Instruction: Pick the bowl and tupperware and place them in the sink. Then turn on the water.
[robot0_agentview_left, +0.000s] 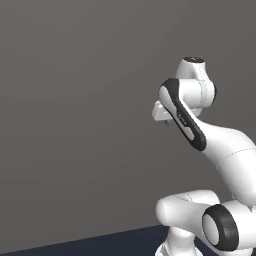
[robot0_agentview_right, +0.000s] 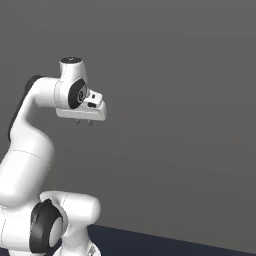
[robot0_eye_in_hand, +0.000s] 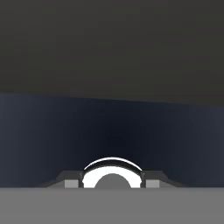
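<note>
While the white arm (robot0_agentview_left: 200, 125) stands folded upright over its base, the hand (robot0_agentview_right: 84, 121) hangs in open air in front of a plain grey wall (robot0_agentview_right: 175, 100), pointing down toward the dark blue floor (robot0_agentview_right: 165, 245). Seen from the right base view, two short dark finger tips (robot0_agentview_right: 77, 121) poke out under the hand's white body, slightly apart, with nothing between them; how wide they truly stand I cannot tell. From the left base view the hand (robot0_agentview_left: 162, 117) is mostly hidden behind the arm's dark-striped forearm link, just beside the wall side of it. Looking along the hand, the floor (robot0_eye_in_hand: 109, 131) meets the grey wall (robot0_eye_in_hand: 109, 43) in a straight, slightly tilted line. No bowl, tupperware or sink appears near the arm in these pictures, so their places cannot be told.
</note>
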